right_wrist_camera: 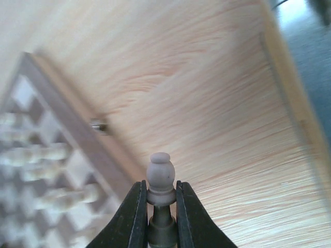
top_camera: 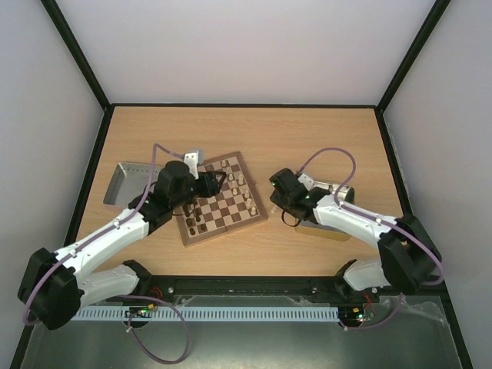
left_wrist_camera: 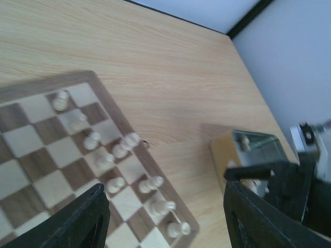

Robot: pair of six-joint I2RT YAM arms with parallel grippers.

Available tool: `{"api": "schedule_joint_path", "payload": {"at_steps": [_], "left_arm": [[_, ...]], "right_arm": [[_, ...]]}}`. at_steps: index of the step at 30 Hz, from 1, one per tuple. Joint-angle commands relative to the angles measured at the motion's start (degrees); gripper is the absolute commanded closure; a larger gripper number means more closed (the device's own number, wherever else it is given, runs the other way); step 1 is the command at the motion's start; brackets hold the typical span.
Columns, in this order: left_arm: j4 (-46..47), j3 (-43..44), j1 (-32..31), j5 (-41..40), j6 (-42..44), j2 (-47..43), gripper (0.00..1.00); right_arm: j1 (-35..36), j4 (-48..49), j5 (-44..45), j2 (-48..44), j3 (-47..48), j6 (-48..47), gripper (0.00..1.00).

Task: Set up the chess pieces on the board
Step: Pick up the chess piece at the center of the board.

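The board [top_camera: 224, 231] lies tilted at the table's middle. Pale chess pieces [top_camera: 234, 177] stand along its far right side and dark ones [top_camera: 196, 220] near its left corner. My left gripper [top_camera: 217, 183] hangs open over the board; in the left wrist view nothing sits between its fingers [left_wrist_camera: 164, 188], and two rows of pale pieces [left_wrist_camera: 120, 151] show on the board [left_wrist_camera: 31, 108] below. My right gripper [top_camera: 283, 209] is just right of the board. In the right wrist view it is [right_wrist_camera: 161, 183] shut on one chess piece [right_wrist_camera: 160, 173] by the collar under its rounded head, above bare table beside the board's edge [right_wrist_camera: 67, 129].
A shiny metal tin [top_camera: 123, 181] lies left of the board. A gold-sided tin [top_camera: 327, 229] sits under my right arm and holds pale pieces [left_wrist_camera: 245, 142]. Black-framed walls surround the table.
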Motion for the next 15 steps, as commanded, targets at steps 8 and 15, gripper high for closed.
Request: {"api": "schedule_joint_path", "payload": {"at_steps": [8,15], "left_arm": [[17.4,-2.5,-11.7,2.6,1.6,7.6,0.35],[22.6,-2.5,-13.9,6.6,-3.1,13.9,0.38]], "right_arm": [[-0.5,16.3,-13.5,-8.5,-4.1,16.4,0.90],[-1.7,17.7,-14.6,-12.2,-5.0,18.8,0.89]]}}
